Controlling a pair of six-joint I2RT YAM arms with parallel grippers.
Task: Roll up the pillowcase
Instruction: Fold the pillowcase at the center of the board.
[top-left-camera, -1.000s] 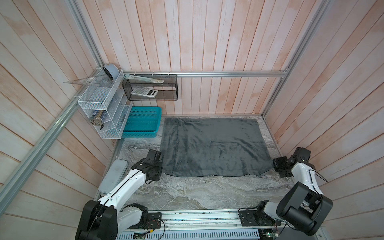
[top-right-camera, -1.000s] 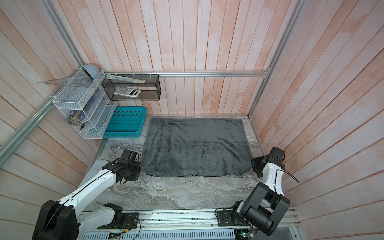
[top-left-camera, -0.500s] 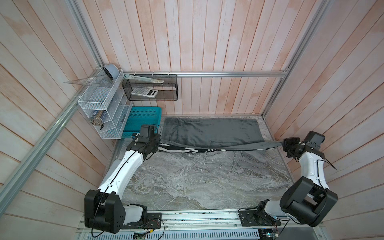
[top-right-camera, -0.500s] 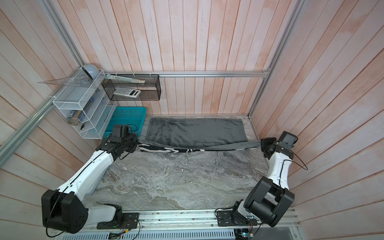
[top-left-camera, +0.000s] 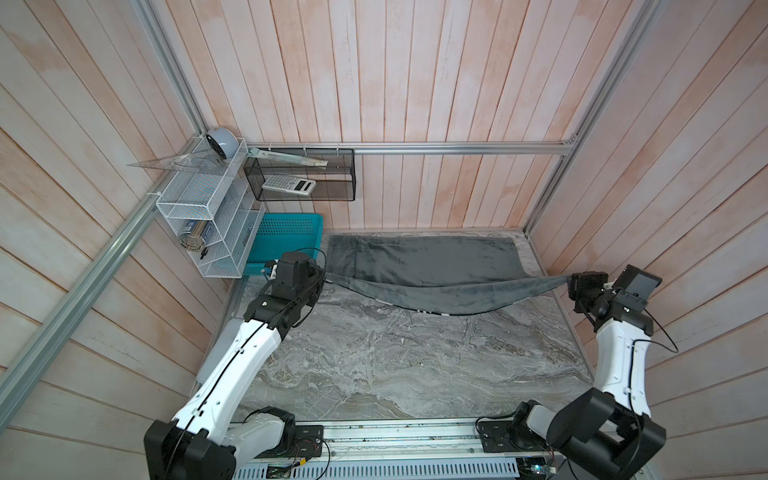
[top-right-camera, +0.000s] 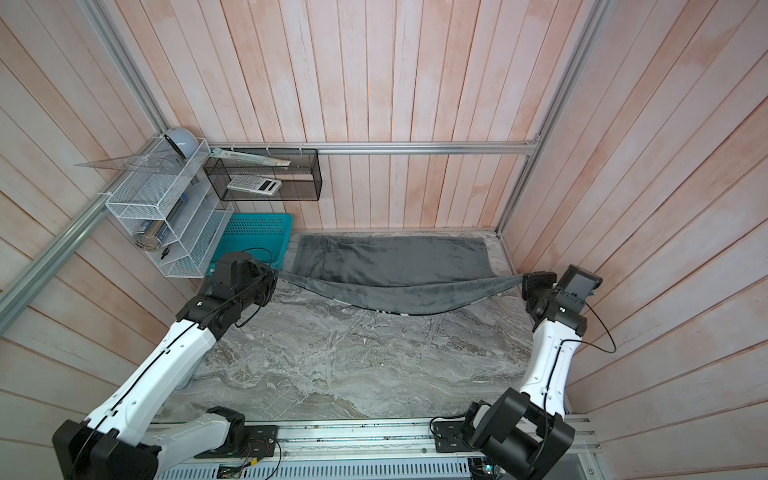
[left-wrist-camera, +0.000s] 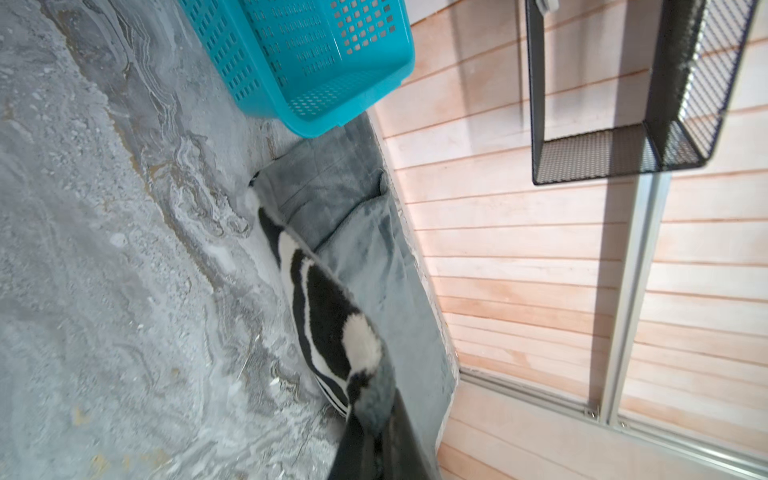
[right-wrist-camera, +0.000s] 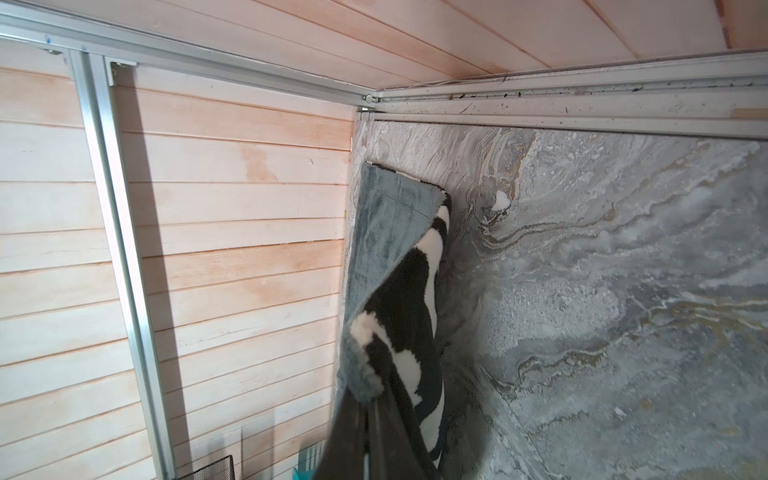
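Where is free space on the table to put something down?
Free: the table between both arms, from the sagging pillowcase edge to the rail. Crowded: the far strip, covered by the pillowcase, with the basket beside it and the left gripper and right gripper pinching its corners.

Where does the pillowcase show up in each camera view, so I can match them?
Top view: pillowcase at the table's far end, near edge lifted and sagging.
Top view: pillowcase in the same place, right of the teal basket.
Left wrist: pillowcase with zebra underside showing, between marble and wall, next to the basket.
Right wrist: pillowcase with zebra underside showing, between wall and marble.
Shared landmark: marble tabletop.
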